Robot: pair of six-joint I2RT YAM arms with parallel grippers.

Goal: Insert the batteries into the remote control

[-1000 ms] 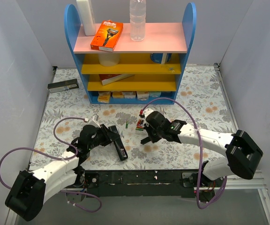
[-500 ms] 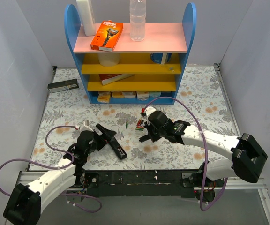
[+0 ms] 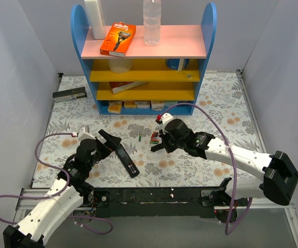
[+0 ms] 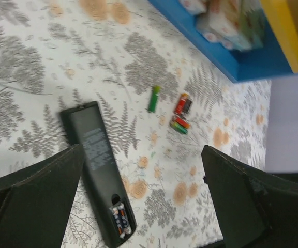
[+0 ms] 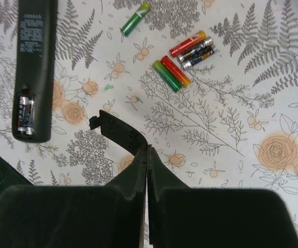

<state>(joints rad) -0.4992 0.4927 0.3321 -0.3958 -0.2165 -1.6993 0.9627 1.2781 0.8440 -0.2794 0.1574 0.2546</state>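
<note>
The remote control [image 4: 97, 165] lies flat on the flower cloth [image 3: 216, 103], near the front and a bit left of the middle. It is long and black. Its battery slot at the near end is open, and two batteries [image 5: 26, 113] sit inside it side by side.

The left gripper [image 4: 143, 152] is at the far left end of the remote. Its fingers [image 4: 40, 196] are spread wide apart and hold nothing.

The right gripper [image 5: 147, 150] is to the right of the remote. Its fingers are pressed tight together on a thin black cover [image 5: 119, 134], which sticks out from the tips toward the remote.

More batteries lie loose on the cloth between the two grippers, a little farther back. A thin green battery [image 5: 135, 18] lies alone. Just to its right is a small bunch [image 5: 185, 59] of red, green and dark ones lying close together.

A blue shelf [image 3: 77, 36] stands at the far side of the table.
</note>
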